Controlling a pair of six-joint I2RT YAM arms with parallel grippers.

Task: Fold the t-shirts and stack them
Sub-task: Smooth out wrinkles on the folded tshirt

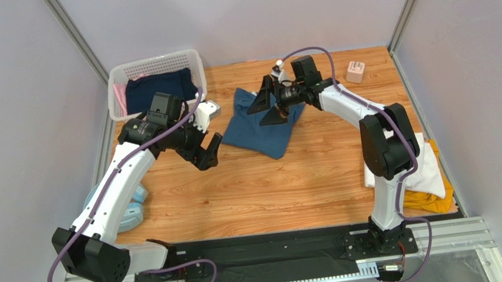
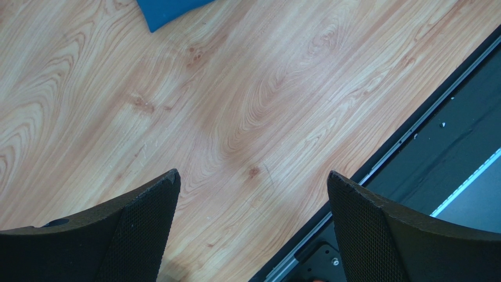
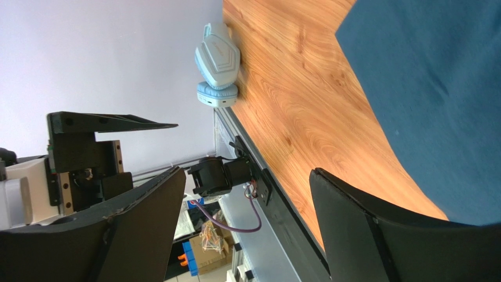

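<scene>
The teal-blue tee (image 1: 263, 128) is light, soft cotton. It will sag and bunch wherever you lift it, and its layers will slide over one another, so don't count on any stiffness. It lies rumpled on the bench (image 1: 275, 189), under and just ahead of the right jaws and just beside the left jaws, off their open end.

Take it by an edge or a corner, such as the hem or a shoulder seam. A pinch in the middle would likely just gather a lump. The pointed corner (image 2: 167, 10) ahead of the left jaws looks like a fair hold for that side.

Your right arm (image 1: 344, 107) reaches across over the tee's far part with its wrist rolled onto its side. Its jaws are spread wide with nothing between them. In its wrist view the cloth (image 3: 435, 88) lies beyond one finger, not in the gap. I cannot tell whether the tips touch the fabric.

Your left arm (image 1: 121, 180) is stretched forward with its jaws tipped down over bare wood, also wide apart and empty.

The folded white tee (image 1: 426, 165) rests on the mustard-yellow tee (image 1: 429, 199), well behind the right jaws beside that arm's base. That is probably where the stack belongs.
</scene>
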